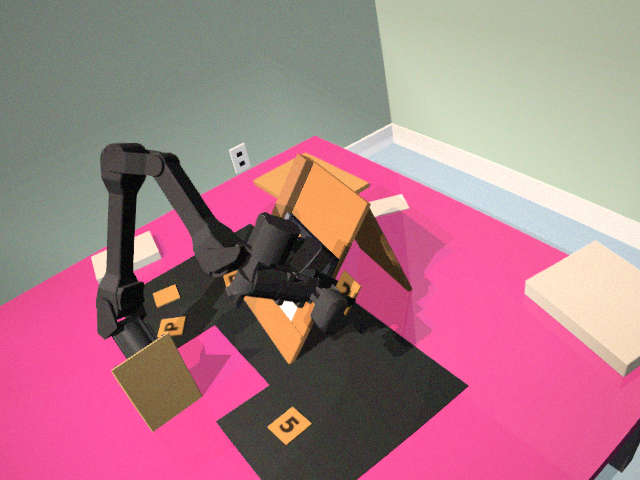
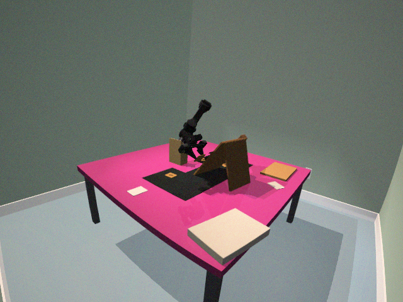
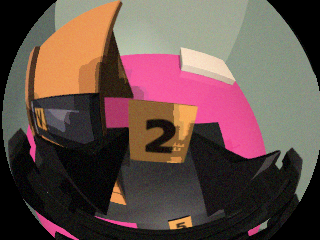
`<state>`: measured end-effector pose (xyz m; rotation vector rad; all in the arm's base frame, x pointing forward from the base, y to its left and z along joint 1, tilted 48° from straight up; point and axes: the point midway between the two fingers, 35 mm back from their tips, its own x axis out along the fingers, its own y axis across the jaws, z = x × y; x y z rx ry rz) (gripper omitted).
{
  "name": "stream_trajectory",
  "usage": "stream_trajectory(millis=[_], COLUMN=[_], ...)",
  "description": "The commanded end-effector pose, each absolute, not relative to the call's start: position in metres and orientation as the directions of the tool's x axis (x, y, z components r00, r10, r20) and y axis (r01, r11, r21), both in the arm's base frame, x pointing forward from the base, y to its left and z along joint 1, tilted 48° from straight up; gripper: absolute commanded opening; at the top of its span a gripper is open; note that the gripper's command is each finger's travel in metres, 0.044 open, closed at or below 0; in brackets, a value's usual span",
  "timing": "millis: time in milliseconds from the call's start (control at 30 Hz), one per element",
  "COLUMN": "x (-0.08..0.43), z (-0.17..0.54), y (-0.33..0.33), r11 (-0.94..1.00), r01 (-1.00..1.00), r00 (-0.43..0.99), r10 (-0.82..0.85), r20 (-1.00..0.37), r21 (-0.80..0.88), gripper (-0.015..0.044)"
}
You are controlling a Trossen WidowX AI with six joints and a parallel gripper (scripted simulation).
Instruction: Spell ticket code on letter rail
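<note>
My gripper [image 1: 338,290] [image 3: 160,135] is shut on an orange tile marked 2 [image 1: 349,283] [image 3: 162,122]. It holds the tile upright, beside the right end of the dark rail [image 3: 75,117] on the tilted orange board [image 1: 330,204] [image 2: 213,159] [image 3: 75,60]. A tile [image 3: 40,119] sits at the rail's left end; its character is hard to read. A tile marked 5 [image 1: 289,425] [image 2: 170,175] [image 3: 180,223] lies on the black mat [image 1: 372,392] [image 2: 182,188]. Also there are a tile marked P [image 1: 172,326], a plain-looking tile [image 1: 165,295] and a partly hidden tile [image 1: 230,279]. No ticket print is readable.
A tan block [image 1: 156,383] [image 2: 175,151] stands near the arm's base. A thick cream slab [image 1: 578,299] [image 2: 229,232] [image 3: 205,65] lies at a table corner. A flat orange slab [image 1: 268,179] [image 2: 279,170] and a white card [image 1: 390,205] [image 2: 276,185] lie behind the board.
</note>
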<state>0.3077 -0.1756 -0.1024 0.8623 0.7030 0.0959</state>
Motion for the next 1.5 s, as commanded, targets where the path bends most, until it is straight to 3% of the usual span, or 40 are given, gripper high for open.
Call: stream_trajectory(millis=[0,1467], x=[0.308,0.313], z=[-0.100,-0.084], y=[-0.175,-0.160], r11=[0.663,0.661], r01=[0.199,0.199], r00=[0.774,0.774], r10=[0.345,0.346], r20=[-0.530,-0.530], r21=[0.722,0.723], gripper=[0.0000,0.0000])
